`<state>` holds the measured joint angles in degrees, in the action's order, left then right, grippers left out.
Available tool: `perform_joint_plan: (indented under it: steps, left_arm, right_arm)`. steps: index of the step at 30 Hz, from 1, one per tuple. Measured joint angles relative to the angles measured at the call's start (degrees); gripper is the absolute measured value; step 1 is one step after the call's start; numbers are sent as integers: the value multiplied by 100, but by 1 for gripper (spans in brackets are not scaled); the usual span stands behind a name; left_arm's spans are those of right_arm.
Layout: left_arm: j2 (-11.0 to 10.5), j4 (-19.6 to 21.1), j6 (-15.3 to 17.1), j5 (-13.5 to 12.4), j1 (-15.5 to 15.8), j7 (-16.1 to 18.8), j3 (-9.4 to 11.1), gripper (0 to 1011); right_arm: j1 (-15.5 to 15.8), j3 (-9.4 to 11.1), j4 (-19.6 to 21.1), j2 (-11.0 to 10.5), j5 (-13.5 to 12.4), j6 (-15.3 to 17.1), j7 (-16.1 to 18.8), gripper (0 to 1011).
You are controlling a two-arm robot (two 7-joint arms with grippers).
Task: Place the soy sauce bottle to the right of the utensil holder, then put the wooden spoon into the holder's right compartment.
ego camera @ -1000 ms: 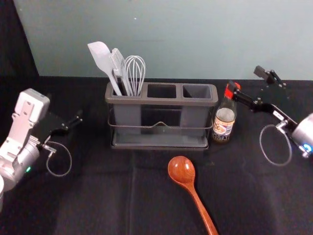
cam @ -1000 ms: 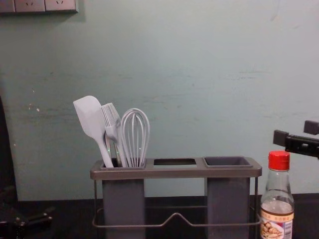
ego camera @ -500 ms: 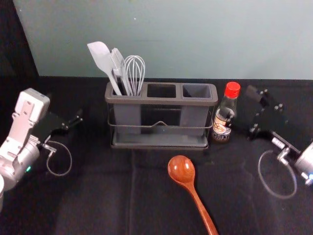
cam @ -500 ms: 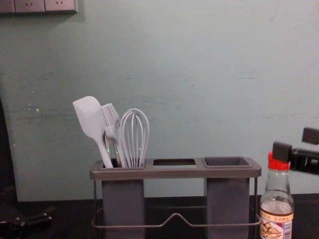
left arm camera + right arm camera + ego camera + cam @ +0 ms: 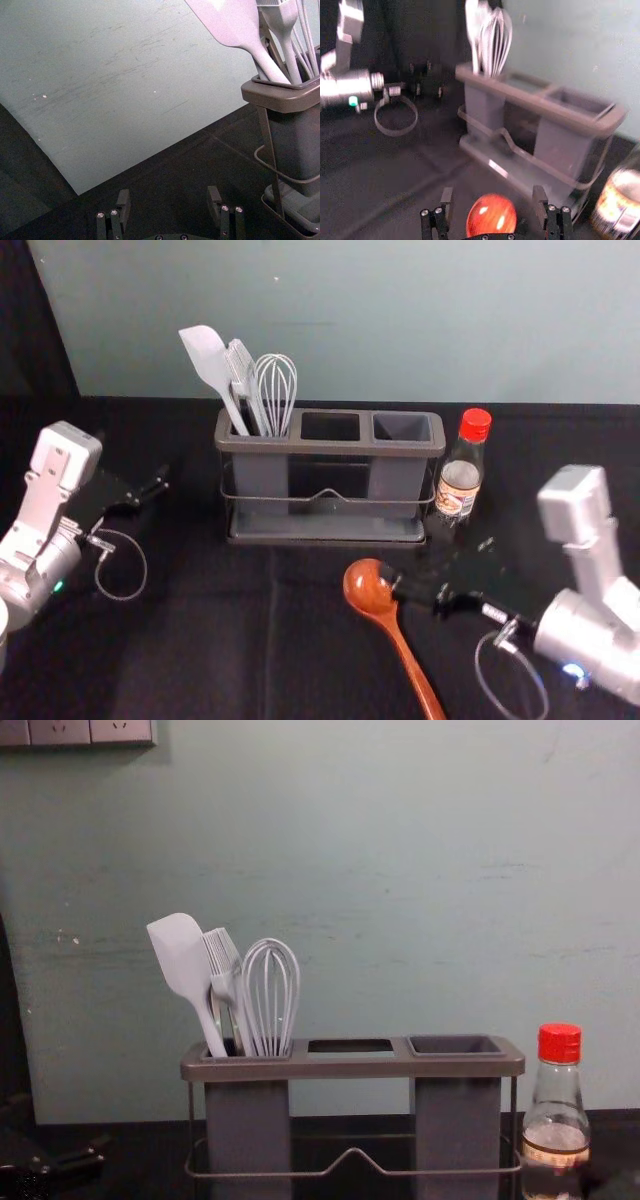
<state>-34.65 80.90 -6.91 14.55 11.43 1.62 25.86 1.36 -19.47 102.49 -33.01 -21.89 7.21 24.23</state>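
The right arm (image 5: pixel 590 645) is slanting inward from the right edge, its tool, the right tool (image 5: pixel 441 562), hovering low over the black worktop (image 5: pixel 220 640), fingers spread. The bowl of the wooden spoon (image 5: pixel 405 650) is sitting between the fingers in the right wrist view, unpinched, its handle running toward the near edge. The soy sauce bottle (image 5: pixel 460 485) is standing upright just beside the utensil holder's (image 5: pixel 330 448) right end, beyond the tool; its label (image 5: pixel 457 492) is showing print too small to read. The holder's left compartment is carrying a spatula (image 5: pixel 207 352), brush (image 5: pixel 240 365) and whisk (image 5: pixel 276 385). The left tool (image 5: pixel 132 458) is idling near the left side, fingers apart.
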Motion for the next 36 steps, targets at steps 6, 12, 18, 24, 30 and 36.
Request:
perform_joint_plan:
  steps: [6,12,18,24,30,36]
  left_arm:
    - [0,0,0,0,0,0,0,1005]
    - [0,0,0,0,0,0,0,1005]
    - [0,0,0,0,0,0,0,1005]
    - [0,0,0,0,0,0,0,1005]
    - [0,0,0,0,0,0,0,1005]
    - [0,0,0,0,0,0,0,1005]
  right_arm:
    - [-66,-252,-49,-4,252,402,-77,1003]
    - [-58,-260,-51,4,260,411,-75,1003]
    - [-60,-253,-54,4,257,405,-75,1003]
    - [-62,-252,-57,4,256,401,-77,1003]
    - [-127,-207,-3,-21,273,540,-86,1003]
    - [-265,-351,325,47,646,1593,-521,1003]
